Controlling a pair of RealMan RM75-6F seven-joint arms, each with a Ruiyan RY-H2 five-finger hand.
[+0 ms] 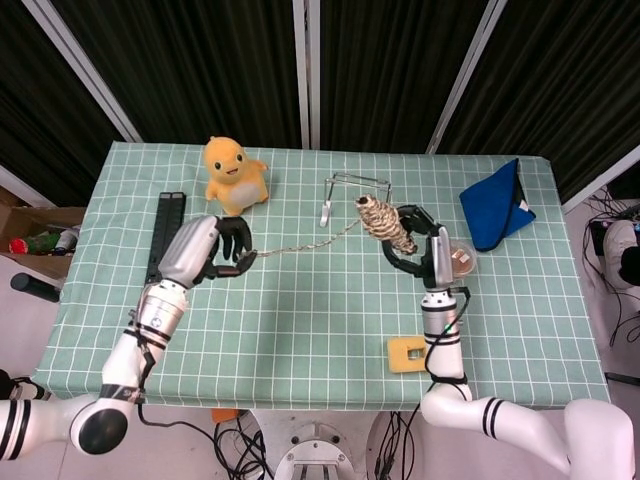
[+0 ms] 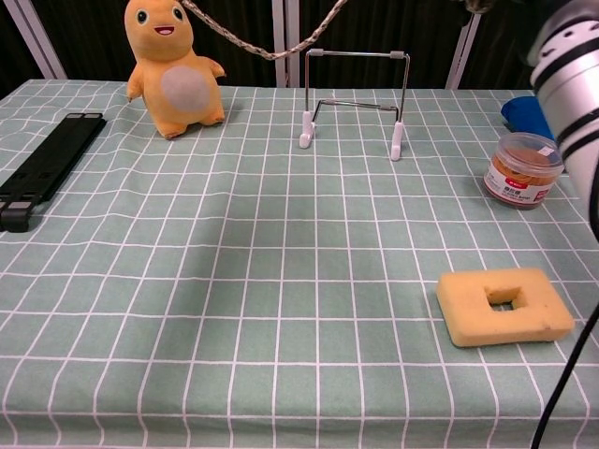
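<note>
Item: ball of jute twine (image 1: 381, 222), raised above the table (image 1: 300, 330), near the wire rack (image 1: 355, 190).

Right hand (image 1: 408, 240): fingers curled around the twine ball, gripping it from the side and below.

Left hand (image 1: 210, 255): fingers drawn in, pinching the free end of the twine strand (image 1: 300, 242). The strand runs between the 2 hands with a shallow sag (in the chest view it shows as a loop (image 2: 267, 42) hanging above the rack (image 2: 356, 94)).

Surroundings:
- orange plush dinosaur (image 1: 233, 175), upright at the far edge
- black flat bar (image 1: 163, 235), just left of the left hand
- clear jar with orange contents (image 2: 522, 170)
- blue cloth (image 1: 495, 205)
- yellow sponge with a square hole (image 1: 415, 354), near edge

Risks, as judged:
- The sagging strand passes close to the rack's top bar; lowering either hand could snag it there and tip the rack.
- A sharp pull apart could slip the end from the left fingertips.
- The loosely wound ball could roll out of the right hand.
</note>
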